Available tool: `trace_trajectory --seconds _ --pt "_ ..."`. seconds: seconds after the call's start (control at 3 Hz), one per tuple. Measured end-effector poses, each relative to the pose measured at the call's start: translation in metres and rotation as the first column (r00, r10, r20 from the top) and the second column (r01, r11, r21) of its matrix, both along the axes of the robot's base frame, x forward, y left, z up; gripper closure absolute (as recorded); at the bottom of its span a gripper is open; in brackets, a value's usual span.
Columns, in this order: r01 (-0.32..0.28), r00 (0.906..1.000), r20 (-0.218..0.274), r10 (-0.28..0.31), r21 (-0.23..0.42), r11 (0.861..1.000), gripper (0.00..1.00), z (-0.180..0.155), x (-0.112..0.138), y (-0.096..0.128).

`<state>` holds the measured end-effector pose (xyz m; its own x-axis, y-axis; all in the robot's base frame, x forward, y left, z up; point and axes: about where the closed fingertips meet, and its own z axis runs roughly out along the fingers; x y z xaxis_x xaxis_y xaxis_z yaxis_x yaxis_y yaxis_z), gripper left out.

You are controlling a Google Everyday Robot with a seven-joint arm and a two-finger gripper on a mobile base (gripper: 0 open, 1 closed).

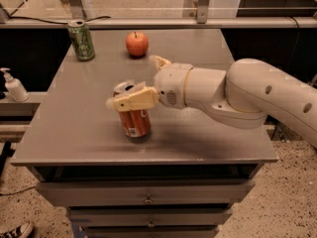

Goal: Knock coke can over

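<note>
Camera view over grey desk [69,133]: coke can [134,120] upright near front centre, leaning slightly left. Gripper [132,81] spread open around can's top, near finger across its upper front. Green can [81,39] and apple [137,43] well apart at back.

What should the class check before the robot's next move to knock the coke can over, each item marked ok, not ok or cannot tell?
1. Gripper at the red-orange aluminium coke can: ok, its near finger crosses the can's upper front.
2. Gripper open: ok, fingers spread apart.
3. Can knocked over: not ok, it stands on its base, seemingly leaning left.
4. Bare grey tabletop left of the can: ok.
5. Green can and round red apple out of the way: ok, both near the far edge.
6. Finger touching the can: cannot tell.
</note>
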<state>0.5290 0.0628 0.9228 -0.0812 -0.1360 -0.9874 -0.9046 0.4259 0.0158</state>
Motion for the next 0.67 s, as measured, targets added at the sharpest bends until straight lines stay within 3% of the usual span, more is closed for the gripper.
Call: trace_trajectory --seconds 0.67 --pt "0.080 0.9944 0.064 -0.084 0.060 0.995 0.00 0.040 0.054 0.028"
